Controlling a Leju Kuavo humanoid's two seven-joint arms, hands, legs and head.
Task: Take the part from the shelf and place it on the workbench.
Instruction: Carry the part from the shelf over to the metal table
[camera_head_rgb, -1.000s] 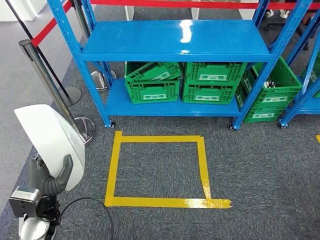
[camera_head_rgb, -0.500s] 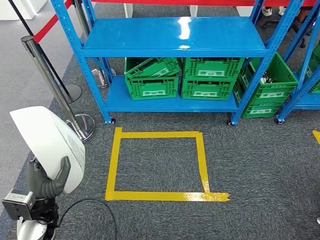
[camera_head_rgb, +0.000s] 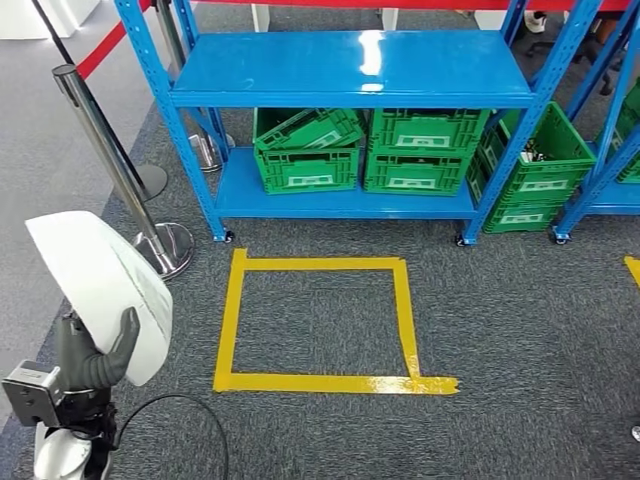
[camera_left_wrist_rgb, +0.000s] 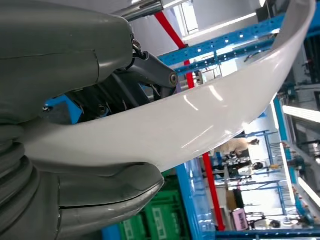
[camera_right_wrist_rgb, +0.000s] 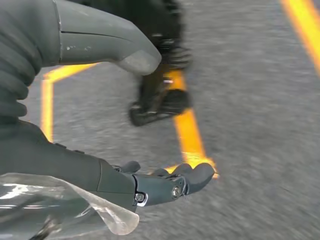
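The blue shelf (camera_head_rgb: 351, 65) and the yellow tape square (camera_head_rgb: 317, 325) have slid a little in my head view since a second ago, so I am walking, carrying stage under way, no desk in sight. My left hand (camera_head_rgb: 94, 360) grips the white curved part (camera_head_rgb: 102, 290) low at my left side. My left wrist view shows thumb and fingers clamping its edge, and my right wrist view shows my right hand (camera_right_wrist_rgb: 158, 182) open and empty above the carpet.
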